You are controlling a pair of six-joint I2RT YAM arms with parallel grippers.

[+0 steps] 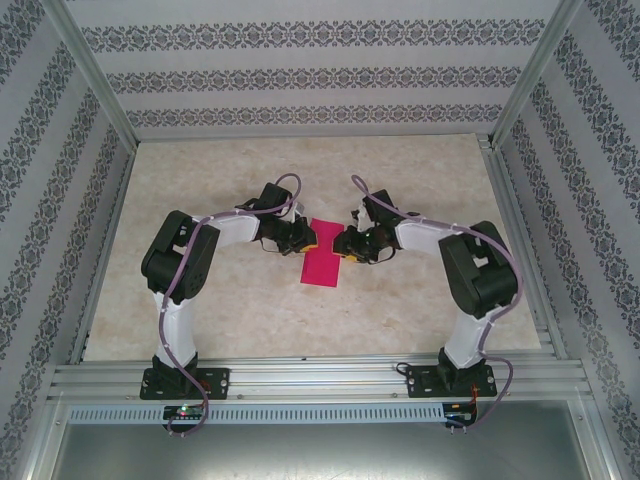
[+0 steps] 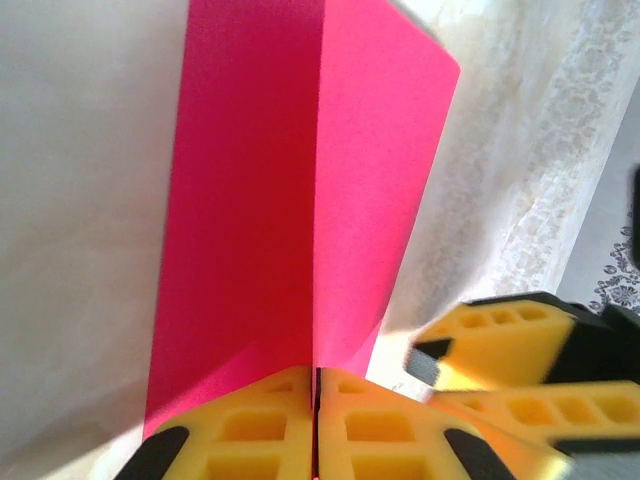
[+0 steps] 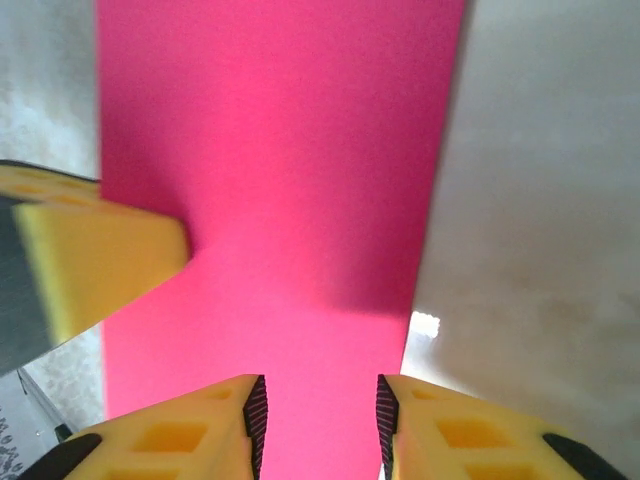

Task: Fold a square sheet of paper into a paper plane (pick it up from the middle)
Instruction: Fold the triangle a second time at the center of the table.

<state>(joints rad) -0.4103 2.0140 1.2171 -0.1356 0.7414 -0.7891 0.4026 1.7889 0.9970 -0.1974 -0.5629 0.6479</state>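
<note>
Pink sheet [image 2: 250,200] in closed left tool [image 2: 316,400]; right tool [image 3: 320,412] seemingly open.

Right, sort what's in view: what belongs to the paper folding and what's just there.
Job: pink paper; left gripper, shut on it; right gripper, open over it.
Just there: table; patterned walls; metal frame.
</note>
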